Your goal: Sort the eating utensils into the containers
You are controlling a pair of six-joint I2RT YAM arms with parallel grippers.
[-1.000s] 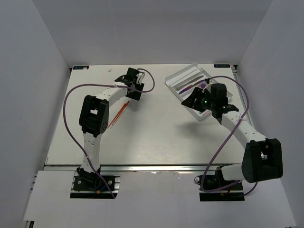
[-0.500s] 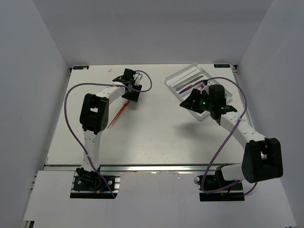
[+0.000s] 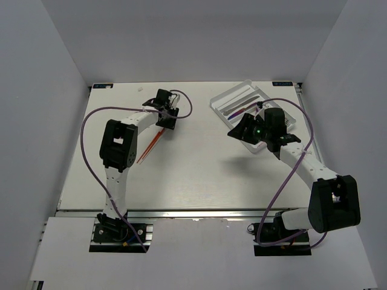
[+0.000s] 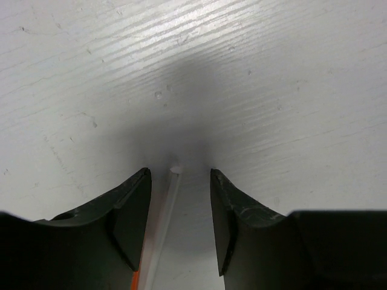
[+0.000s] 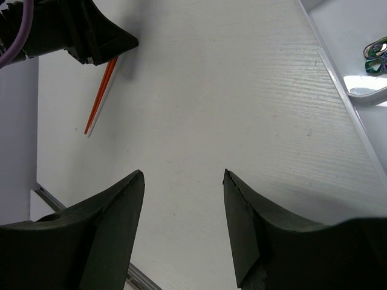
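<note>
A pair of slender red-orange chopsticks (image 3: 151, 145) lies flat on the left half of the tabletop (image 3: 199, 175), clear of all its edges. Its long axis runs diagonally. The pale end points toward the far right corner and the coloured end toward the near left corner.

The left end effector (image 3: 165, 118) hangs right over the pale far end. In the left wrist view the jaws stand apart. The chopsticks' tips sit in the gap between them, slightly nearer one finger (image 4: 130, 211) and apparently touching neither. The shafts run back between the fingers, so closing would pinch them across their narrow width.

The right end effector (image 3: 236, 130) is well apart from the chopsticks, over the right half of the tabletop. Its jaws are spread and hold nothing. It hovers just beside the near left wall of the white tray (image 3: 257, 89), which sits by the far right corner. The tray already holds silver and purple utensils (image 3: 242, 106).

The left arm is plainly the nearer one. After a grasp, the chopsticks would need carrying rightward across the tabletop to reach the tray.
</note>
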